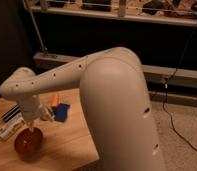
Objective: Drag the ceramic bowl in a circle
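Ceramic bowl (27,145): small, round, shallow, glossy orange-red, upright.
Sits on table (67,147), 8 o'clock in view; gripper (30,129) just over its 12 o'clock side.

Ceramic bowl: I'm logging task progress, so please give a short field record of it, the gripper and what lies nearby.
bowl: ceramic bowl, upright, near the table's front-left corner
gripper: gripper directly over the bowl's far side; contact unclear
nearby: dark-blue block, behind and right of the bowl, apart
surface: wooden table
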Controlling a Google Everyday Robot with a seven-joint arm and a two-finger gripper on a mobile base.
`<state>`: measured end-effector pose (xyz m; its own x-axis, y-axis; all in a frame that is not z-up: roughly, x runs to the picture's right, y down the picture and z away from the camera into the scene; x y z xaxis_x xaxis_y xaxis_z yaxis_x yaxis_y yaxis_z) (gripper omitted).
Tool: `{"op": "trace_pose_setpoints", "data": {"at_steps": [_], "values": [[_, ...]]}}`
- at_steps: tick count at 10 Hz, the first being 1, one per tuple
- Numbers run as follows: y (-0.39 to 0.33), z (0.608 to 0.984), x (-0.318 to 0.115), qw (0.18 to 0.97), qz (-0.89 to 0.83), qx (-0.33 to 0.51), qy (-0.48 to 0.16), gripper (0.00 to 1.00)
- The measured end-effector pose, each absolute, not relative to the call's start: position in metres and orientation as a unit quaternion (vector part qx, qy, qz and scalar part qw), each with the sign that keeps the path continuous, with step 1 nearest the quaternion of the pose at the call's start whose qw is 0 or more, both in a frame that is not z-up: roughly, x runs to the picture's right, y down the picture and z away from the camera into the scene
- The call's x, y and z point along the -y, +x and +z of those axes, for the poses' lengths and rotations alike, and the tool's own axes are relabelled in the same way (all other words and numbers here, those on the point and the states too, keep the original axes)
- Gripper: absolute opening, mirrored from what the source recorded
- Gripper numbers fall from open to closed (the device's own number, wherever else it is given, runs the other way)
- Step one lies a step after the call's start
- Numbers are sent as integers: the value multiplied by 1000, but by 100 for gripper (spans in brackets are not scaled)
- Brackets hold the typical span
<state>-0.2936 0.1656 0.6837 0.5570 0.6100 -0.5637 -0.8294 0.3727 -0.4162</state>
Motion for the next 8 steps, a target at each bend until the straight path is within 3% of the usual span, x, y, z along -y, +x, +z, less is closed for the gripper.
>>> {"op": "trace_pose_setpoints", "data": {"at_steps": [8], "values": [[-299, 760, -213, 845, 368, -125, -367, 65]]}}
